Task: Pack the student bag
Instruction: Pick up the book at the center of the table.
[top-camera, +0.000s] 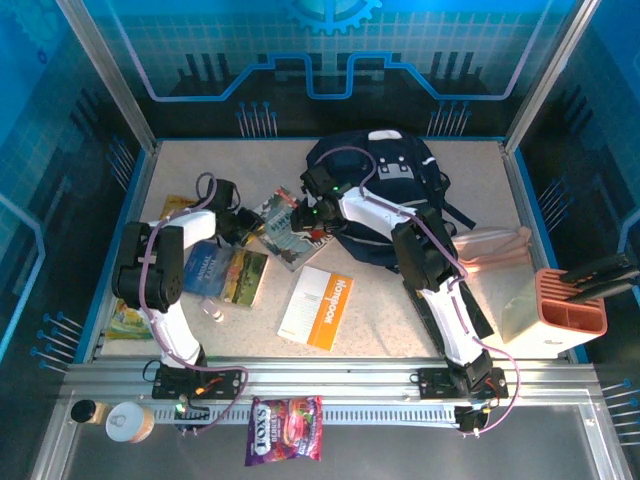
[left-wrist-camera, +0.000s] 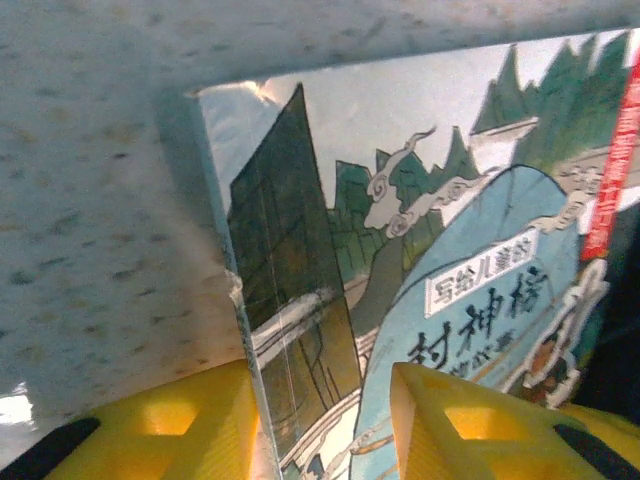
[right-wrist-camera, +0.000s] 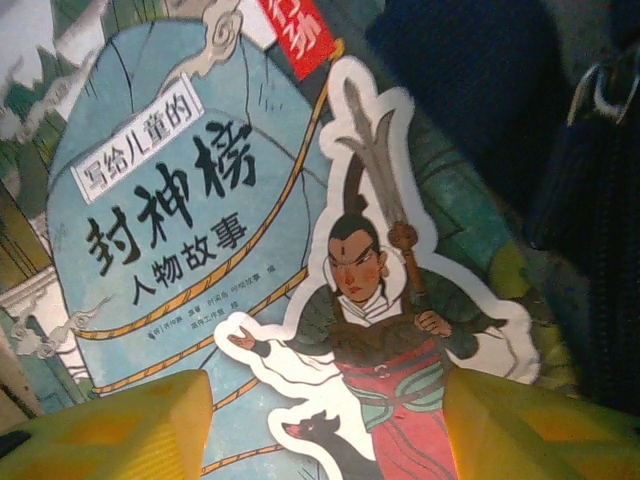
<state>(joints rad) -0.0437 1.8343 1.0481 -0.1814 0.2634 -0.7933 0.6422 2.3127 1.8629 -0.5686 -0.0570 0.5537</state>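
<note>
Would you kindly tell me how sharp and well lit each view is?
Top external: sharp and evenly lit. Left wrist: soft overall, glare on the book near its corner, fingers blurred. Right wrist: book title crisp, fingers out of focus, bag dark.

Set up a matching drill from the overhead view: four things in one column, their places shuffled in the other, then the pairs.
Things
1. dark navy striped fabric backpack
2. white and orange paper booklet
3. salmon-pink plastic holder with black handles
4. purple Fox's sweets packet

Places
A. on the dark grey surface in front of the metal rail
B. far middle of the speckled table
C. right edge of the table
D. flat at the table's near middle

Pairs: 1-B, 2-D, 3-C, 4-A
</note>
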